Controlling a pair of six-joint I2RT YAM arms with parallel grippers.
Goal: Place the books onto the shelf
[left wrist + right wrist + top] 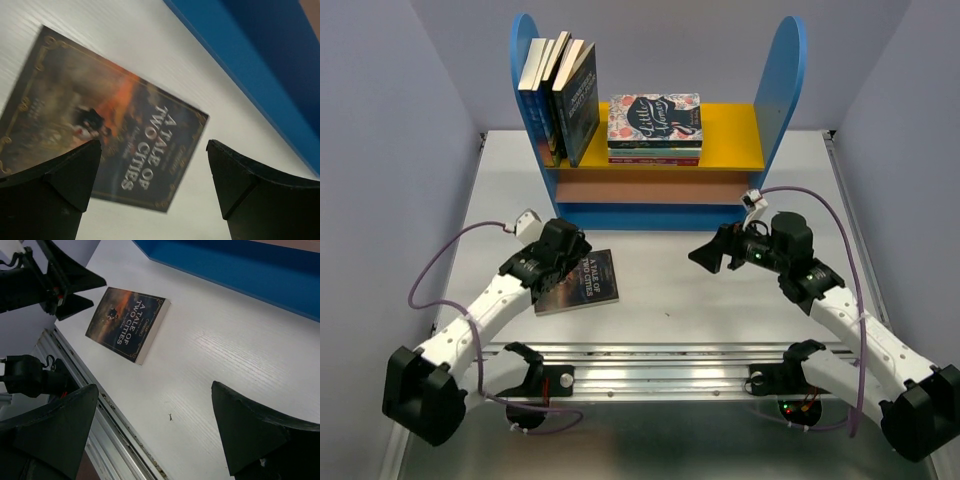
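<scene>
Pickup is starting: open-jawed left gripper [570,255] is hovering over the book [595,282] near the table's [670,300] left edge, needing descent; right gripper [705,256] is idling open.

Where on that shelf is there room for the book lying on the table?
Bare yellow board between the floral stack and the right blue panel. The left end is crowded with leaning books.
</scene>
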